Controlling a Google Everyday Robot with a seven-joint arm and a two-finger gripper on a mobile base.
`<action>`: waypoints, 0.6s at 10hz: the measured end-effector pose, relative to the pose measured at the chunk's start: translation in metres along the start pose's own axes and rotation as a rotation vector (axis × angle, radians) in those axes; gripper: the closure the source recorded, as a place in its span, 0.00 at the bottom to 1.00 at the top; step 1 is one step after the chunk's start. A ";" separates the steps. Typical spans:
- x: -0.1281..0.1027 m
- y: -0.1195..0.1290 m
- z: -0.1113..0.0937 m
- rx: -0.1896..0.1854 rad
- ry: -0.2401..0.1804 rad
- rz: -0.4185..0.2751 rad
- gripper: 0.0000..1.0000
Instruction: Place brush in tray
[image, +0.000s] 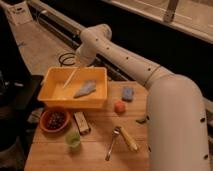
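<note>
The yellow tray (100, 102) stands at the table's back left. The brush (70, 79) is a slim white stick slanting down into the tray's left half, its upper end at the back rim and its lower end near the tray floor. My gripper (81, 64) hangs at the end of the white arm just over the tray's back rim, at the brush's upper end, and is shut on it. The brush's dark head does not show.
A grey-blue cloth (85, 89) lies in the tray. On the wooden table (95, 155) are an orange-red bowl (54, 120), a green cup (73, 138), a fork (112, 142), a yellow stick (128, 138), a red-orange item (119, 106) and a blue sponge (128, 93).
</note>
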 end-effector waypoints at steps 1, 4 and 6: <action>-0.004 0.002 0.010 0.008 0.010 0.017 1.00; -0.011 0.002 0.022 0.020 0.018 0.033 1.00; -0.008 0.004 0.021 0.012 0.026 0.037 1.00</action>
